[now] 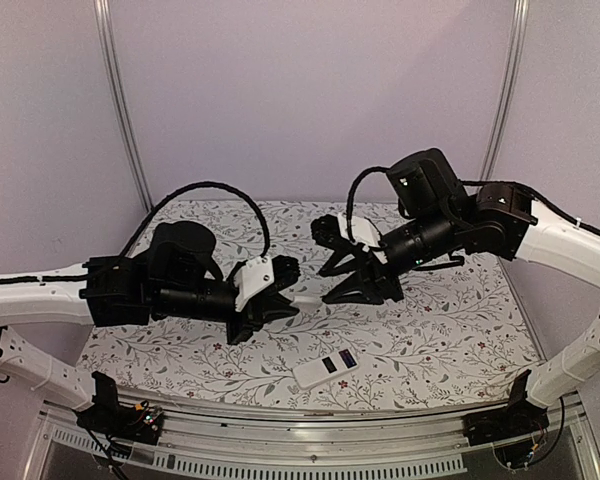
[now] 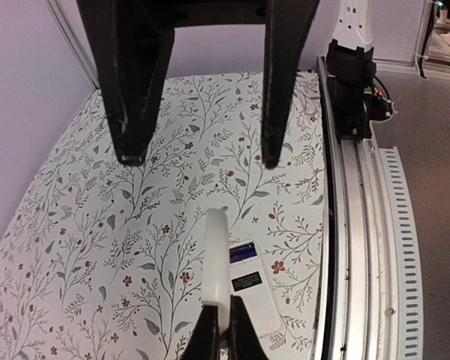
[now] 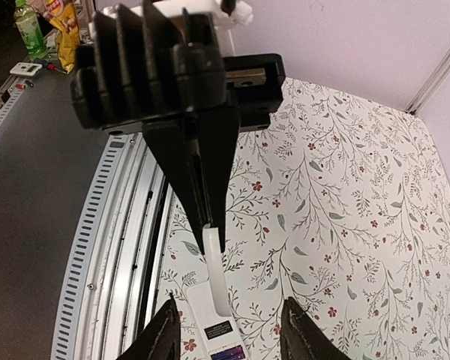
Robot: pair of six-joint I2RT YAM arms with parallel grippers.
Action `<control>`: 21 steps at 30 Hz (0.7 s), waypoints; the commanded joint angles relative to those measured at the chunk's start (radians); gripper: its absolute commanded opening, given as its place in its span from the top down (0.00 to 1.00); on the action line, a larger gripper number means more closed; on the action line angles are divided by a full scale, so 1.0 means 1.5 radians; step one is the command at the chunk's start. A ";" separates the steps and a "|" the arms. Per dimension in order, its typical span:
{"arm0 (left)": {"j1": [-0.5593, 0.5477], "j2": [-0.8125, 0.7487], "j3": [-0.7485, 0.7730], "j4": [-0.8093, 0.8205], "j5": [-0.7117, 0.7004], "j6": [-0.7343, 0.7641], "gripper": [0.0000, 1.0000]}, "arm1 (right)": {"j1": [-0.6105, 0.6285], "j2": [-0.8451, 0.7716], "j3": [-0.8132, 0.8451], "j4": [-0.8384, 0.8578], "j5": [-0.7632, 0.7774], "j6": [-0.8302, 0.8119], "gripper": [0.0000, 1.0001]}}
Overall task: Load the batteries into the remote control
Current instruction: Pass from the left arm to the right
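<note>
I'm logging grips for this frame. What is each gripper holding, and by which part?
The left gripper pinches a thin white strip by one end. The right gripper is open, holding nothing. The remote lies on the table.

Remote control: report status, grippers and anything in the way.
Left gripper shut on thin white strip. Right gripper open, holding nothing. Remote control flat on table, untouched. Batteries in view.
</note>
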 commanded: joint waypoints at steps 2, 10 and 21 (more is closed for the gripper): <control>0.017 -0.011 0.009 -0.004 0.015 -0.045 1.00 | -0.006 0.040 0.012 0.023 0.000 0.027 0.56; 0.021 -0.011 0.007 -0.005 0.011 -0.047 1.00 | -0.006 0.087 0.048 0.036 -0.060 0.048 0.61; 0.025 -0.021 -0.007 0.003 0.017 -0.052 1.00 | -0.005 0.109 0.043 0.034 -0.078 0.069 0.85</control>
